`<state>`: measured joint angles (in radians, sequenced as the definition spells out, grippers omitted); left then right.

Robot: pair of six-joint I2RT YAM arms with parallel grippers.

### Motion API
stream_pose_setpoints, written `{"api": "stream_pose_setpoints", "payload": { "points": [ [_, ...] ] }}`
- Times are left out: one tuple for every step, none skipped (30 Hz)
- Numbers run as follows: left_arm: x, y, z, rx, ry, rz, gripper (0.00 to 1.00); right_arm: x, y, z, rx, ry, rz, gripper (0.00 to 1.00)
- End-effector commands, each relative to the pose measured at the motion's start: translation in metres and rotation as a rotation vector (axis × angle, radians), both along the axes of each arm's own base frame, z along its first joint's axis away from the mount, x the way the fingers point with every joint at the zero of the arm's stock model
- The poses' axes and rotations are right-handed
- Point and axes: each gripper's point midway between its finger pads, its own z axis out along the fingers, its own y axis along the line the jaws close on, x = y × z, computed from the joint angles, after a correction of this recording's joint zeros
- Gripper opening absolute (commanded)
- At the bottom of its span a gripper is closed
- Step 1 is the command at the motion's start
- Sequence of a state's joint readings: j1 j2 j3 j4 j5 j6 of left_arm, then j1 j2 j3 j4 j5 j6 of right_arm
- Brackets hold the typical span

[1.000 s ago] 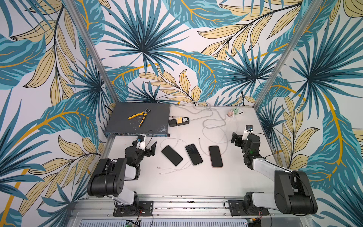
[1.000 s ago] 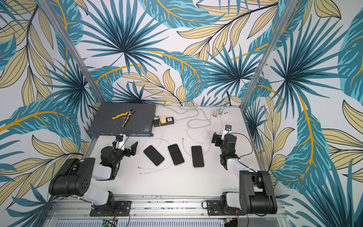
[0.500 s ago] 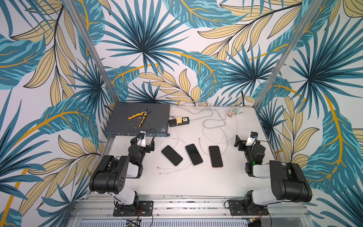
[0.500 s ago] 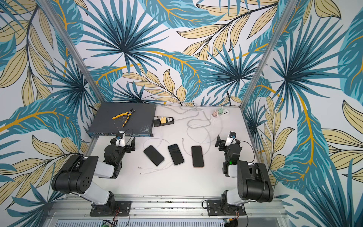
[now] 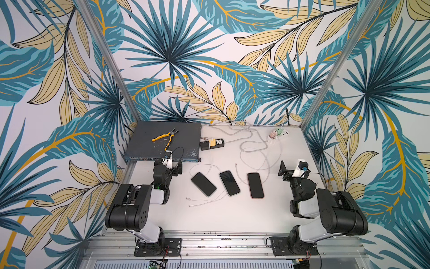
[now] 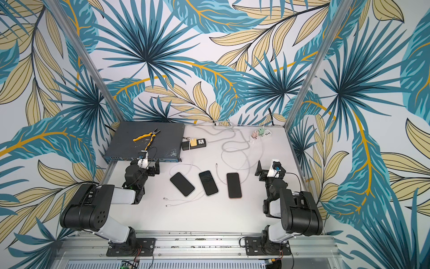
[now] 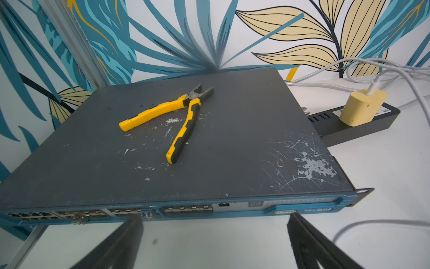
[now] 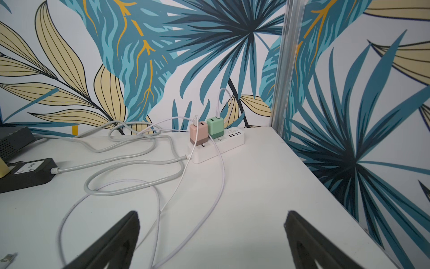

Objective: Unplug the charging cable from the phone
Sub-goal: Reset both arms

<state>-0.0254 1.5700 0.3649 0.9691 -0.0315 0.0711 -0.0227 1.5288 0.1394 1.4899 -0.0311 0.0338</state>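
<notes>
Three dark phones lie side by side mid-table in both top views: left (image 5: 203, 184), middle (image 5: 230, 182), right (image 5: 255, 185). Thin white charging cables (image 5: 209, 200) run around them, with loose plug ends in front and behind; from this height I cannot tell which plug sits in a phone. My left gripper (image 5: 172, 168) (image 7: 214, 219) stands open to the left of the phones, facing a network switch. My right gripper (image 5: 293, 173) (image 8: 211, 216) is open to their right, with bare table and a white cable (image 8: 216, 186) between its fingers. No phone shows in the wrist views.
A scratched grey-blue network switch (image 7: 186, 144) with yellow pliers (image 7: 176, 116) on it sits at the back left. Next to it lies a black power strip (image 5: 213, 143) with a yellow charger. A white power strip (image 8: 216, 144) with pink and green chargers sits back right, amid looping grey cords (image 5: 251, 144).
Both arms have moved only a little and turned their wrists. The left gripper now faces the switch, the right one the back corner. Both stayed open; phones and cables have not moved.
</notes>
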Motion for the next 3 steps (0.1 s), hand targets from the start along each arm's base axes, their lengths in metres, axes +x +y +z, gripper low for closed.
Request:
{"api": "stream_pose_setpoints", "payload": {
  "points": [
    [0.0019,0.0012,0.0064,-0.003,-0.013,0.011,1.00,-0.0050,-0.0069,0.0067,0.014,-0.038,-0.038,1.00],
    [0.0018,0.0013,0.0062,-0.002,-0.012,0.011,1.00,-0.0058,-0.0084,0.0073,0.017,-0.041,-0.047,1.00],
    [0.0016,0.0013,0.0059,-0.002,-0.012,0.011,1.00,-0.0065,-0.0111,0.0079,0.024,-0.045,-0.063,1.00]
  ]
}}
